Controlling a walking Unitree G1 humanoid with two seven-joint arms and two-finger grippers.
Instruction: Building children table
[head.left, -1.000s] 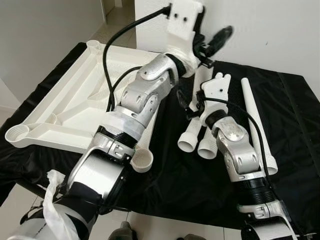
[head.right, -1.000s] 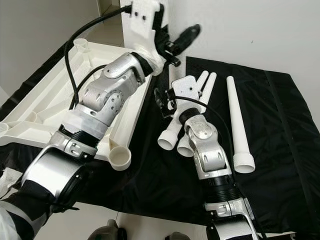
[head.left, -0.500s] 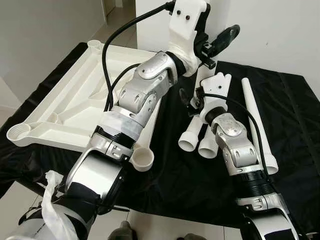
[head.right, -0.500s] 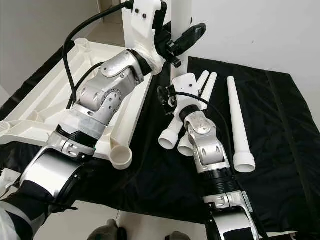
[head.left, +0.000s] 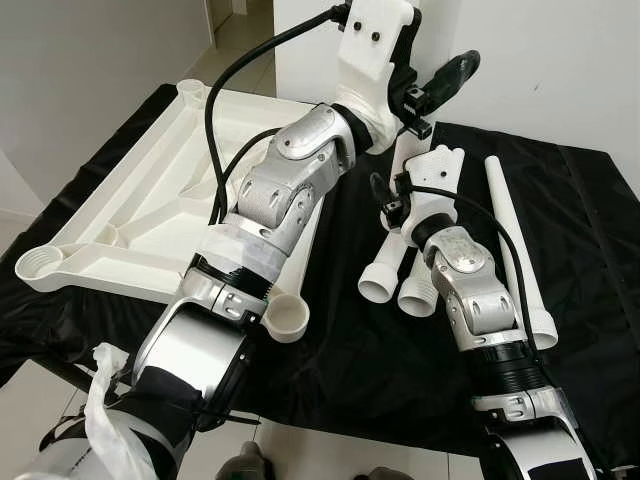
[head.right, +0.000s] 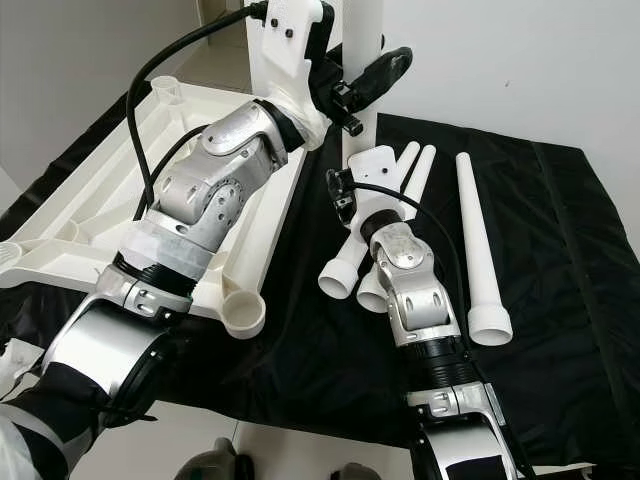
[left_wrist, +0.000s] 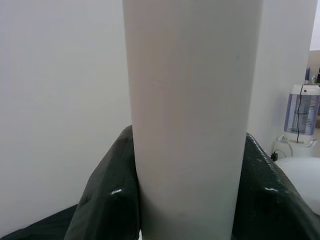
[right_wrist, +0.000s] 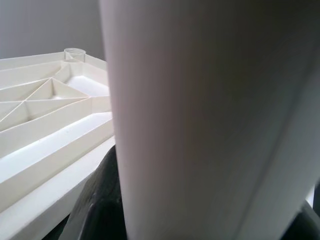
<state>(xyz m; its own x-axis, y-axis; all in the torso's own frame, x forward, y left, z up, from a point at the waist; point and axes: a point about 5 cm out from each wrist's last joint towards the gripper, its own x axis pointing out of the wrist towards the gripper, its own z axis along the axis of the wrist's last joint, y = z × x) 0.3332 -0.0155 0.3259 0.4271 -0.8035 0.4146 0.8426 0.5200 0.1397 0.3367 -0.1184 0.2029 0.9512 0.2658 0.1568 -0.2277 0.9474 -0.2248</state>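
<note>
My left gripper (head.right: 368, 78) is raised at the back of the table and shut on a white table leg (head.right: 362, 30), which stands upright. In the left wrist view its dark fingers (left_wrist: 105, 200) press both sides of the leg (left_wrist: 190, 100). My right gripper (right_wrist: 205, 220) reaches in lower down and is shut on the white leg (right_wrist: 200, 110); one dark finger (right_wrist: 95, 210) lies against it. The white tabletop (head.left: 130, 210) lies upside down on the left, showing its ribs and a round corner socket (head.left: 283, 320).
Two more white legs (head.left: 385, 275) lie side by side under my right forearm. A third, longer leg (head.left: 510, 230) lies to their right. Everything rests on a black cloth (head.left: 590, 250) that reaches the white wall behind. Tiled floor runs below the near edge.
My left gripper has moved a little up and to the right with the leg, which now stands straighter. My right wrist has shifted slightly toward it.
</note>
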